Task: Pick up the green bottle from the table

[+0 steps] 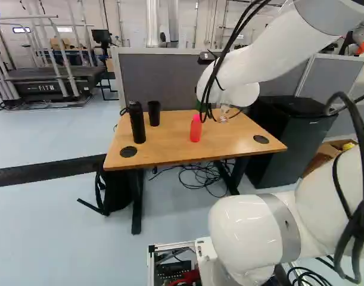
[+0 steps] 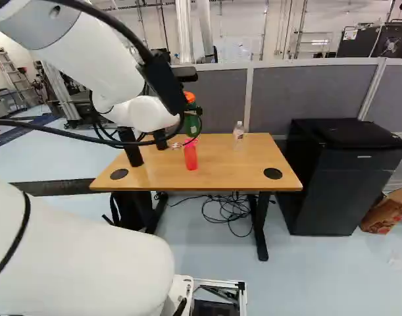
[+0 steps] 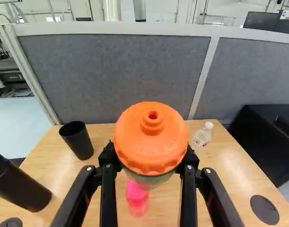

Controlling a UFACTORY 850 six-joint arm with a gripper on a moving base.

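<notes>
White arm (image 1: 256,232) is sitting nearest in the left base view, reaching over one pink bottle (image 1: 195,129), one black bottle (image 1: 137,122), one black cup (image 1: 154,113), one clear bottle (image 1: 224,114). Right base view: one green bottle (image 2: 191,124) is hanging upright, off the table (image 2: 230,164), I'm thinking. Wrist view: my one gripper (image 3: 149,155) is squeezing it from both sides, so backing away from the table is looking right next.

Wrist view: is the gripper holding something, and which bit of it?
Yes, the gripper is holding the green bottle near its top, from two sides, just below the orange cap.
</notes>
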